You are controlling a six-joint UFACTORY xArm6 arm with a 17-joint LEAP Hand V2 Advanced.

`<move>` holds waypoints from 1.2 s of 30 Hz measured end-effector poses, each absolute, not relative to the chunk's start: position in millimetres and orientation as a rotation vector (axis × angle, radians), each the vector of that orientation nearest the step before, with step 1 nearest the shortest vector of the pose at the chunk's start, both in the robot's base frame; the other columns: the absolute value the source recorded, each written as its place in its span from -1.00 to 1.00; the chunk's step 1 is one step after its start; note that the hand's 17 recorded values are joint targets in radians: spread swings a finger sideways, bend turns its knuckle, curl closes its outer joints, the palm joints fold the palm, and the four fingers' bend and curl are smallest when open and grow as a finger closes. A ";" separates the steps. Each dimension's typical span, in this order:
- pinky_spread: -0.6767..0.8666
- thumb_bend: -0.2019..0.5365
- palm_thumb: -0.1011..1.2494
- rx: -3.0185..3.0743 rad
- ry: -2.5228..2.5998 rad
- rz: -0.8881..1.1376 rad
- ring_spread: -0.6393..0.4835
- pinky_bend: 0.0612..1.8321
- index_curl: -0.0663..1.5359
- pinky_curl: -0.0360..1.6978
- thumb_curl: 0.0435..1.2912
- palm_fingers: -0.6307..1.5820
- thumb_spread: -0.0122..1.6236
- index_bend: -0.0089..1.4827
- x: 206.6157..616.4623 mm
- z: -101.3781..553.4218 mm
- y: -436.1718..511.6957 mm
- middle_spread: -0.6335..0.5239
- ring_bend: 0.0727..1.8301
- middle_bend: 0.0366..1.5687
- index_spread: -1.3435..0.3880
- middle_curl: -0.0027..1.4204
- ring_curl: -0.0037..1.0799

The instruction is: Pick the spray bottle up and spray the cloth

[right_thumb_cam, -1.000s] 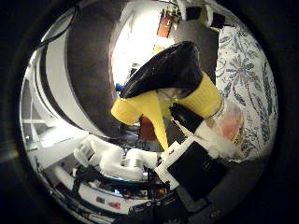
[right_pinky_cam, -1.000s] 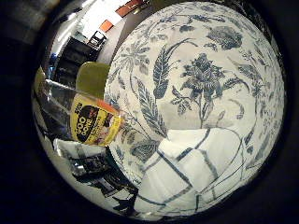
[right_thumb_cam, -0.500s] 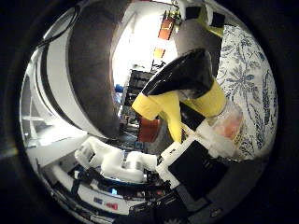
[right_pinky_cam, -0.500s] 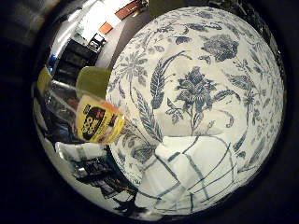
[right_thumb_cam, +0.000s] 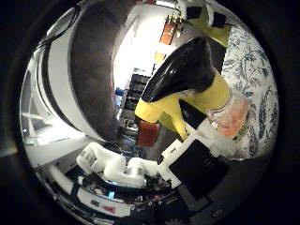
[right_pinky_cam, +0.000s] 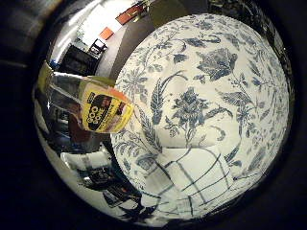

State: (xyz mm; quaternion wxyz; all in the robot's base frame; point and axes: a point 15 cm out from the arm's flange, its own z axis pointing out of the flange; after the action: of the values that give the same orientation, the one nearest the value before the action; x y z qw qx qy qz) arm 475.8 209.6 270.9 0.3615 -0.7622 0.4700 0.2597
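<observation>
- The right hand [right_thumb_cam: 187,164], white and black, has its fingers [right_thumb_cam: 112,166] curled around the spray bottle [right_thumb_cam: 197,89], gripping it near the neck just below the sprayer head.
- The bottle fills much of the thumb-side view and sits close against the palm, held clear of the table.
- Its sprayer head is a black cap over a yellow body, with a yellow trigger hanging beneath; the clear bottle below holds an orange-tinted liquid.
- In the little-finger-side view, the bottle's lower part carries a yellow label [right_pinky_cam: 103,112] with a black panel and an orange band; the large lettering reads "GOO GONE".
- The bottle's long axis runs across the palm, with the nozzle end pointing away from the table edge toward the room and its base end nearest the tablecloth.
- Beyond the bottle, a round table wears a white tablecloth [right_pinky_cam: 211,96] printed with blue flowers and leaves.
- A white cloth [right_pinky_cam: 196,182] with dark grid lines lies rumpled on the tablecloth, near the table's edge and apart from the bottle.
</observation>
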 end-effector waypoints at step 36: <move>0.12 -0.52 0.25 -2.112 1.240 0.756 -0.07 -0.37 -0.44 -0.72 -0.48 -0.15 0.26 -0.74 435.9 209.0 192.1 -0.10 -0.38 -0.51 0.19 -0.35 -0.35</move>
State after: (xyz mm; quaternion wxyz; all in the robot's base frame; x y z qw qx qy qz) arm 435.9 192.1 209.0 0.2854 -0.7896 0.4638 0.2827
